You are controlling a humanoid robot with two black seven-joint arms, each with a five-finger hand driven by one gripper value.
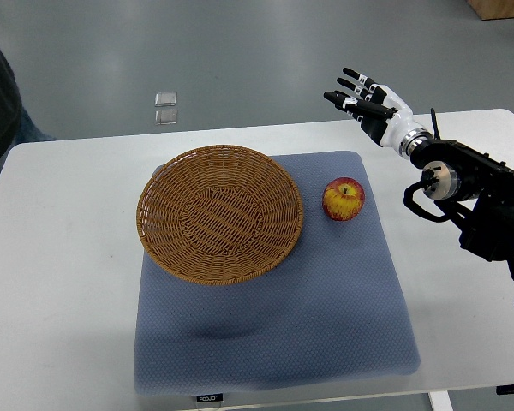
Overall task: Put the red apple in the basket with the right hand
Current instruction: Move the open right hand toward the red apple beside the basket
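Apple (343, 199) sits on the blue mat (325, 325), just off the basket (220, 214) at its 3 o'clock, so it's a short hop over the rim. Right hand (367, 97) hangs at the apple's 1 o'clock, fingers spread and empty, looks set to reach down.

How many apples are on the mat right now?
1. The red apple sits on the blue mat, just right of the basket, which is empty. None appear hidden.
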